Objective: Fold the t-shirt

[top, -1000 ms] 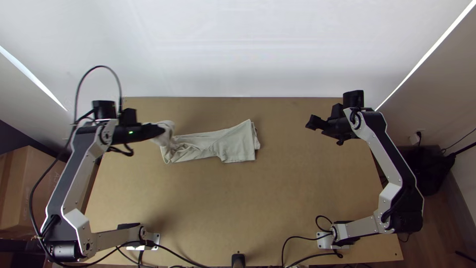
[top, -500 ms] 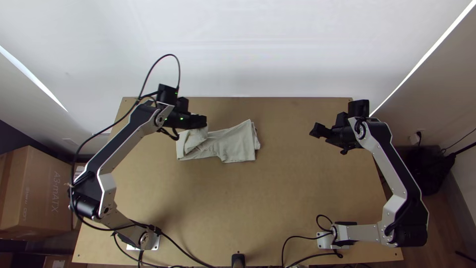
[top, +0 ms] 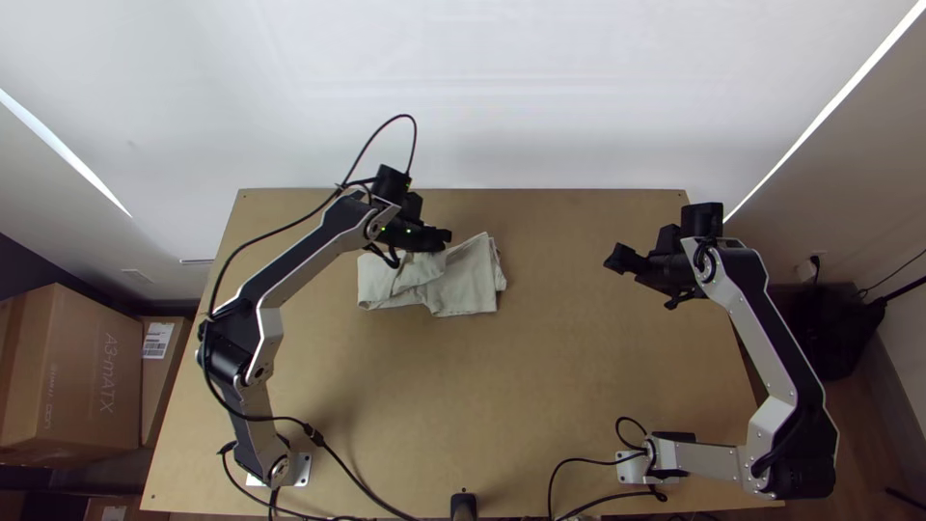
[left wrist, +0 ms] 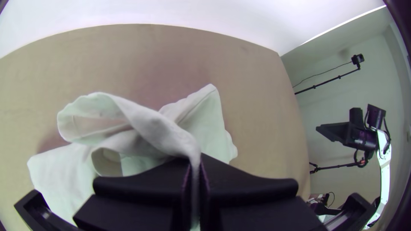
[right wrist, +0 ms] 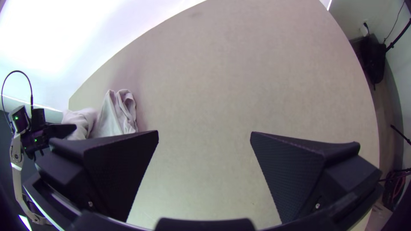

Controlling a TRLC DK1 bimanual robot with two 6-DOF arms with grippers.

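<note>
Black flat-fingered left tool (left wrist: 196, 162) pinches a bunched strip of pale off-white fabric t-shirt (top: 473, 280), on light wooden desk's (top: 540, 386) far half. Black flat-fingered right tool (right wrist: 204, 139) spread, well apart. Likely light, soft, floppy; grab layered edges together. Far edge near; more working room nearside.

Left of table (top: 434, 415): big cardboard box (top: 72, 381) reads "A3-MATX", smaller print illegible from here. Carton (top: 156, 396) between box and table: white label (top: 157, 340), can't make out text.
</note>
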